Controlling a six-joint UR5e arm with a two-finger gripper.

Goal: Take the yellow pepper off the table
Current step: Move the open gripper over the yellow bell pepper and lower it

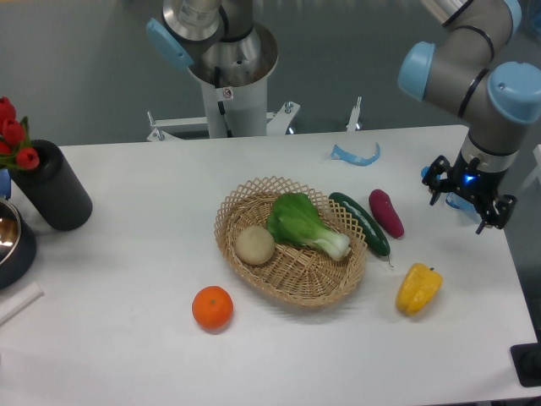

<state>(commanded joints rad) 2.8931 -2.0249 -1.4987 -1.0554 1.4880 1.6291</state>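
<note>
Orange (212,307): round fruit on the counter (127,254), nearest the camera, just near-left of the basket and apart from it.
Yellow pepper (418,288): lies on its side on the counter, near-right of the basket, just near of the cucumber tip; nothing touches it.
Basket (245,207): woven wicker, shallow, centre of the counter.
Basket contents: a beige potato (254,244) at the left, a leafy bok choy (304,223) beside it, white stem end pointing right.
Cucumber (360,222): dark green, lying against the right rim of the basket, running from far-left to near-right.
Purple vegetable (386,212): oblong, just right of the cucumber, roughly parallel to it.
Blue scrap (356,155): curved light-blue piece, far side of the counter.
End effector (470,197): hangs over the right edge of the counter, far-right of the yellow pepper and well apart from it; fingers spread wide, nothing held.
Left edge: black cylinder (52,186) with red flowers (12,135); part of a metal bowl (10,237) just near of it.
</note>
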